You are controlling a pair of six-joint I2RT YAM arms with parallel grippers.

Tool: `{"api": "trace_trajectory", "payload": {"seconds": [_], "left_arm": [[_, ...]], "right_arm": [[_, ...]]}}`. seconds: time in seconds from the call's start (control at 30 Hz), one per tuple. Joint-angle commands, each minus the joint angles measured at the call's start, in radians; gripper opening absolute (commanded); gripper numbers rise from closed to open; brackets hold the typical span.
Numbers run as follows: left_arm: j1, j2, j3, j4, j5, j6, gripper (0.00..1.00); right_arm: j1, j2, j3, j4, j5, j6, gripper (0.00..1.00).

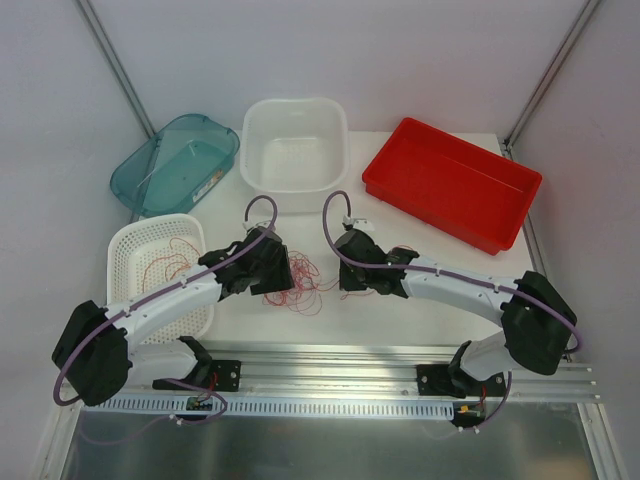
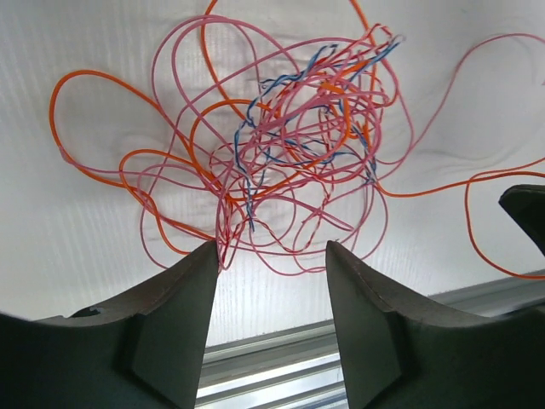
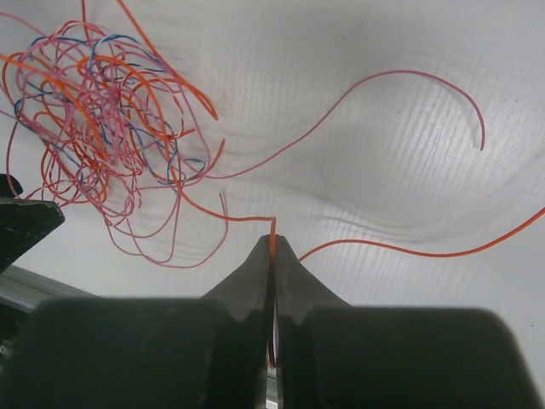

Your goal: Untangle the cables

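The cables lie as a loose tangle of orange, pink and blue-twisted wires on the white table between my two grippers. In the left wrist view the tangle spreads just beyond my left gripper, which is open; a few pink loops brush its left fingertip, and nothing is between the jaws. My right gripper is shut on one orange cable that runs from its tips leftwards into the tangle. From above, the left gripper and right gripper flank the tangle.
A white mesh basket at the left holds a few red wires. A teal bin, a white tub and a red tray line the back. A metal rail runs along the near edge.
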Motion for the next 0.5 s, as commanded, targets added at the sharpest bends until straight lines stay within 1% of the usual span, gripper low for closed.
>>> {"api": "trace_trajectory", "payload": {"seconds": [0.0, 0.13, 0.27, 0.33, 0.47], "left_arm": [[-0.007, -0.053, 0.028, -0.002, 0.031, 0.003, 0.54], [-0.016, -0.041, 0.061, -0.002, 0.019, 0.052, 0.55], [-0.042, 0.042, 0.111, 0.007, -0.033, 0.127, 0.55], [-0.056, 0.079, 0.131, 0.013, -0.058, 0.189, 0.54], [-0.085, 0.186, 0.183, 0.037, -0.122, 0.276, 0.52]], "right_arm": [[0.025, -0.045, 0.051, -0.052, 0.042, -0.075, 0.01], [0.039, -0.051, 0.071, -0.064, 0.049, -0.101, 0.01], [0.045, -0.053, 0.082, -0.061, 0.033, -0.118, 0.01], [0.048, -0.051, 0.082, -0.055, 0.026, -0.118, 0.01], [0.054, -0.058, 0.087, -0.054, 0.013, -0.121, 0.01]]}}
